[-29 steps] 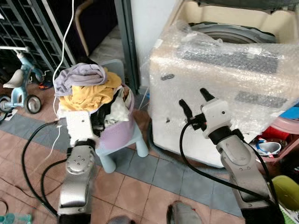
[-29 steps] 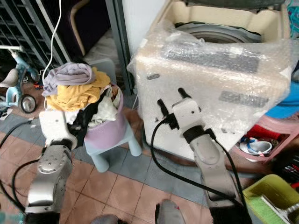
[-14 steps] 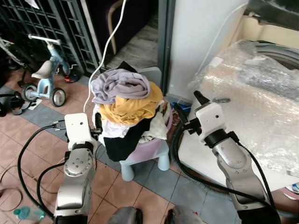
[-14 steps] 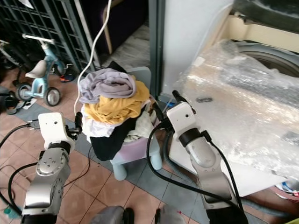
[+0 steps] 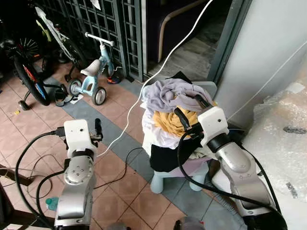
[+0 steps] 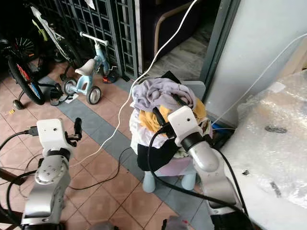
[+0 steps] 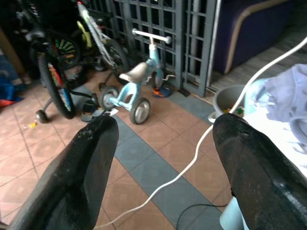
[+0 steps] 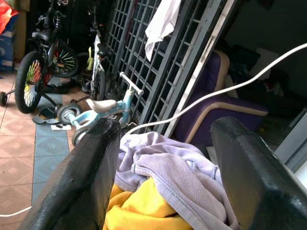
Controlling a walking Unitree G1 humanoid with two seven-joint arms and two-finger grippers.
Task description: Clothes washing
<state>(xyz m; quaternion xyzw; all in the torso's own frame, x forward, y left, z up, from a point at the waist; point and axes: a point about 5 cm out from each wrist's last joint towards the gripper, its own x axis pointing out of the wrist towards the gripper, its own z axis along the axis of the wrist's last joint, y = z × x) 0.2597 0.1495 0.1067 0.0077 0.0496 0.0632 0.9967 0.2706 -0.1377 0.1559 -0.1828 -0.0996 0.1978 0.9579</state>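
A heap of clothes fills a purple basket point(image 5: 192, 166) on a pale blue stool point(image 5: 158, 182). A lilac garment point(image 5: 165, 94) lies on top, over a yellow one point(image 5: 169, 122), with white and black pieces hanging down the front. My right gripper point(image 5: 190, 106) hovers open just above the heap, its fingers straddling the lilac garment point(image 8: 168, 163). My left gripper point(image 7: 164, 125) is open and empty, left of the basket over the tiled floor. The bubble-wrapped washing machine point(image 5: 284, 129) stands at the right edge.
A white cable point(image 5: 158, 62) runs down past the heap to the floor. A blue tricycle point(image 5: 93, 72), a bicycle point(image 5: 26, 62) and a metal grille point(image 5: 96, 24) line the back left. Black cables point(image 5: 120, 170) trail on the tiles by the stool.
The camera has swung left, so the washing machine slid to the right edge. My right gripper now stands over the clothes heap; my left gripper is farther from the basket.
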